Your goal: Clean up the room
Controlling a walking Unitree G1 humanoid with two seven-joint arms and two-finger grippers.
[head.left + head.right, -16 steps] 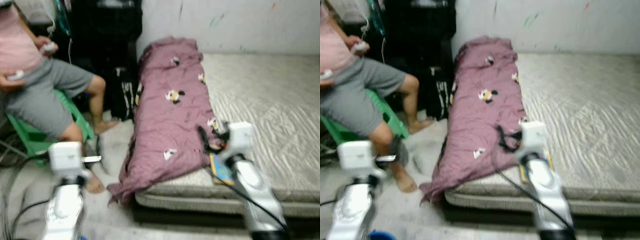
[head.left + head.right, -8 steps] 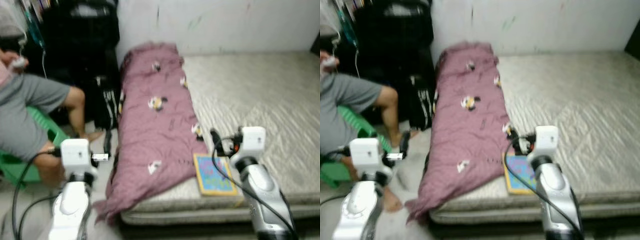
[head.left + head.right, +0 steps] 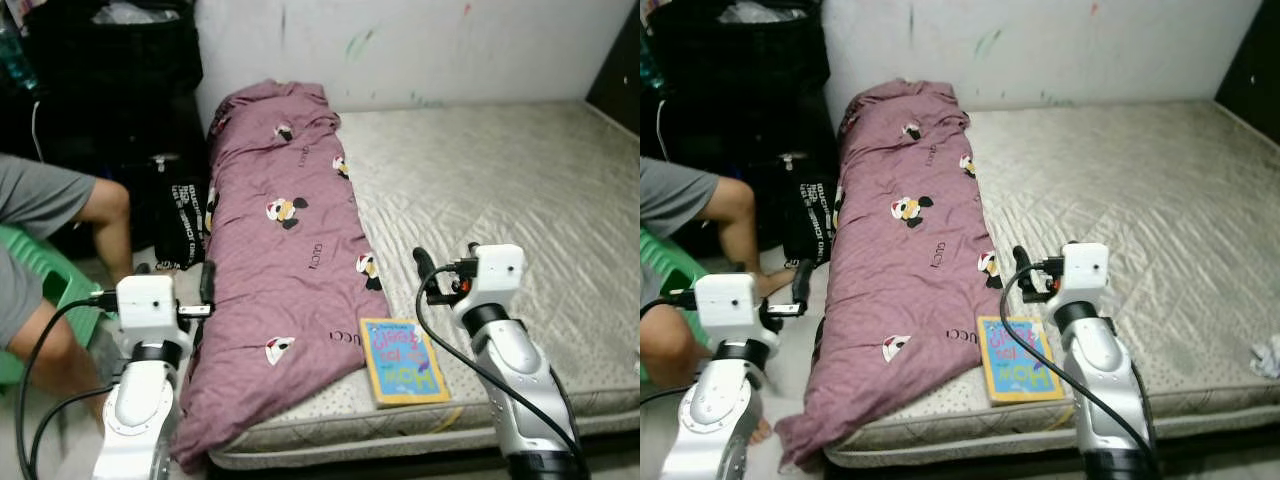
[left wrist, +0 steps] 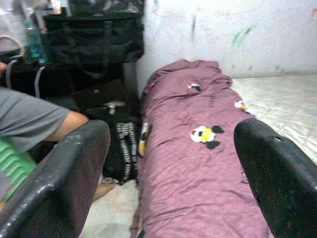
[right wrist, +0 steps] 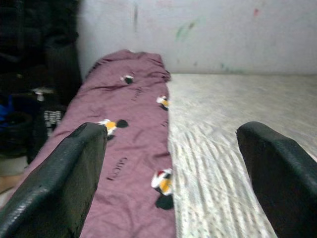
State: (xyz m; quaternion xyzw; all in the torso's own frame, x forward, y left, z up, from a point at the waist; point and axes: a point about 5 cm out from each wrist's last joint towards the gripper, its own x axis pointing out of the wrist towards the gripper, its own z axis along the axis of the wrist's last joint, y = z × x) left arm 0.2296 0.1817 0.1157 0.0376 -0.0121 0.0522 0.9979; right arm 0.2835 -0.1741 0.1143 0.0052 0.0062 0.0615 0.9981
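Observation:
A purple blanket with cartoon prints lies bunched along the left side of a bare grey mattress. A colourful picture book rests flat at the mattress's near edge, just right of the blanket. My right gripper hovers above the mattress, a little beyond and to the right of the book; its fingers are open with nothing between them. My left gripper hangs over the floor beside the blanket's left edge, with its fingers open and nothing held.
A person sits on a green chair at the left, one knee close to my left arm. Black bags and dark luggage stand against the wall. A crumpled white scrap lies near the mattress's right edge.
The whole view has swung to the right, sliding the person toward the left edge. The book, earlier half behind my right gripper, now lies in full view. Blur has cleared.

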